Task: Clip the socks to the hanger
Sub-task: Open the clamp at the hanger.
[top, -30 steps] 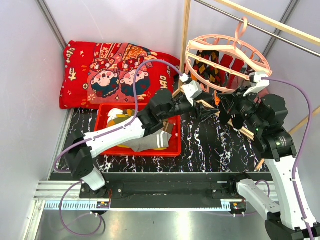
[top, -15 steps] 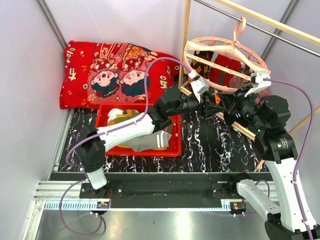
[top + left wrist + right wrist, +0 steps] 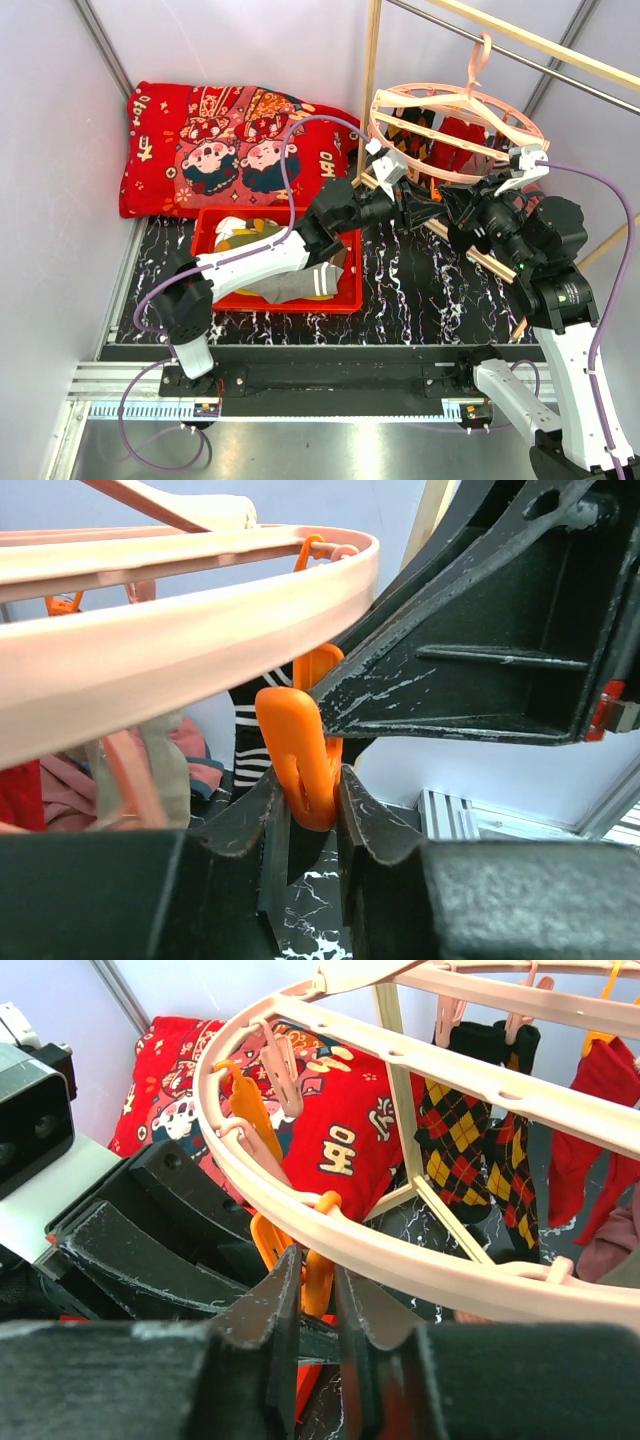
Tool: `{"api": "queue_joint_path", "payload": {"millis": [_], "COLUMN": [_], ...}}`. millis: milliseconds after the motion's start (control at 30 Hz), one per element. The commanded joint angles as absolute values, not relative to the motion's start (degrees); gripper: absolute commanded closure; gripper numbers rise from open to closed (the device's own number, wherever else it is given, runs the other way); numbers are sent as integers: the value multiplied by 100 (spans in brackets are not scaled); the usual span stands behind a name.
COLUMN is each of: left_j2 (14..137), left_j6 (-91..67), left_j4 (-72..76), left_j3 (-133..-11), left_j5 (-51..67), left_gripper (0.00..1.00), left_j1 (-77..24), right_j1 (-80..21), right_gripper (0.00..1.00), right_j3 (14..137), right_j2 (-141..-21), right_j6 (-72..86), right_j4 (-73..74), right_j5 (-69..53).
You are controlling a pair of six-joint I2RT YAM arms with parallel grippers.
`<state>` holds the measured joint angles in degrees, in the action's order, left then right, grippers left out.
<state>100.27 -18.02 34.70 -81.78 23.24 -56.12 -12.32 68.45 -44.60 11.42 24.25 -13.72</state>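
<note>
The pale-pink ring hanger (image 3: 455,115) hangs from the metal rod, with an argyle sock (image 3: 420,138) and a red sock (image 3: 466,138) clipped on it. My left gripper (image 3: 415,207) is shut on the lower end of an orange clip (image 3: 300,755) under the ring's rim (image 3: 180,640). My right gripper (image 3: 447,212) meets it from the right, its fingers closed on an orange clip (image 3: 320,1265) under the rim (image 3: 420,1250). A black-and-white striped sock (image 3: 250,750) shows behind the clip. More socks (image 3: 300,285) lie in the red basket (image 3: 345,300).
A red cartoon-print cushion (image 3: 230,140) lies at the back left. A wooden rack post (image 3: 370,90) stands beside the hanger, and another pole (image 3: 480,255) slants below it. The left gripper's black body (image 3: 150,1250) fills the left of the right wrist view.
My left gripper has moved slightly right to the hanger's near rim and closed on the orange clip. The hanger ring has rocked and shifted slightly. The right gripper has stayed close by.
</note>
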Motion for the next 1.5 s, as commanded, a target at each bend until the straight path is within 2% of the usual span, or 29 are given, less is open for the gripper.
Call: {"api": "queue_joint_path", "payload": {"millis": [0,167,500,900,1333,1467], "left_j2": [9800,9721,9642,9685,9791,9782], "left_j6": [-1749,-1522,-677,-308,-44,-44], "left_j4": [4017,3886,3252,2892,2496,2461], "left_j3": [-8060,-7902,-8033,-8200,-8437,-8429], "left_j5": [2215,1909,1231,1002,897,870], "left_gripper": [100,100,100,100,100,100], "left_j1": [-5625,-5669,-5985,-6126,-6275,-6284], "right_j1": [-1248,-1248,-1248,-1248,-1248,-1248], "right_gripper": [71,42,29,32,49,60], "right_j3": [6847,6873,7005,7181,7242,7225], "right_j2": [-4412,-4280,-4447,-4746,-4834,-4808], "right_j6": [1353,1775,1960,2057,2127,2127], "right_j4": [2232,2329,2566,2373,2144,2127], "right_j5": [-1442,-1055,-941,-975,-1099,-1081]}}
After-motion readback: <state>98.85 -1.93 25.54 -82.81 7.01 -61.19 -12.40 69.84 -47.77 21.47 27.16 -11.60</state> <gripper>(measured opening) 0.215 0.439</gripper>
